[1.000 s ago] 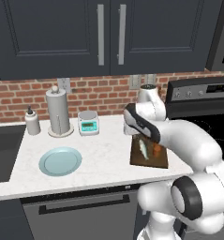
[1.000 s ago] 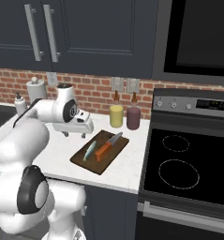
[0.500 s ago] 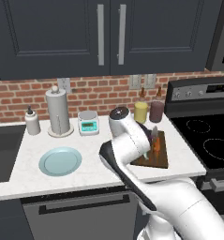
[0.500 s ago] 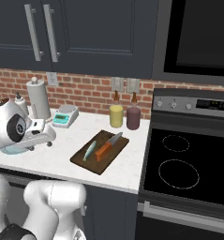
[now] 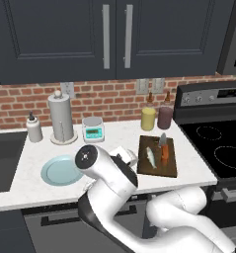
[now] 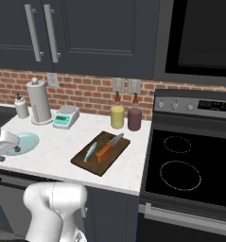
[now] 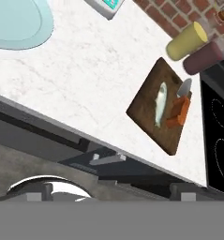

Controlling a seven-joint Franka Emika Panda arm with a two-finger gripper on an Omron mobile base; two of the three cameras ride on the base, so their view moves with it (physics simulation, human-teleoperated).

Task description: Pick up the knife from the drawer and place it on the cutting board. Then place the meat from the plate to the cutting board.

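On the dark cutting board [image 5: 158,157] we see the silvery fish [image 5: 151,156] and the orange-handled knife [image 5: 164,149] side by side, near the yellow and maroon bottles [image 5: 148,117]. Left of it sits the light blue plate [image 5: 60,170]. We cannot tell whether the gripper's fingers are spread or closed.

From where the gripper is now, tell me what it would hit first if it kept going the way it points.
Probably the white marble counter, between the light blue plate and the cutting board. That guess rests on the hand view's centre; depth is unclear.
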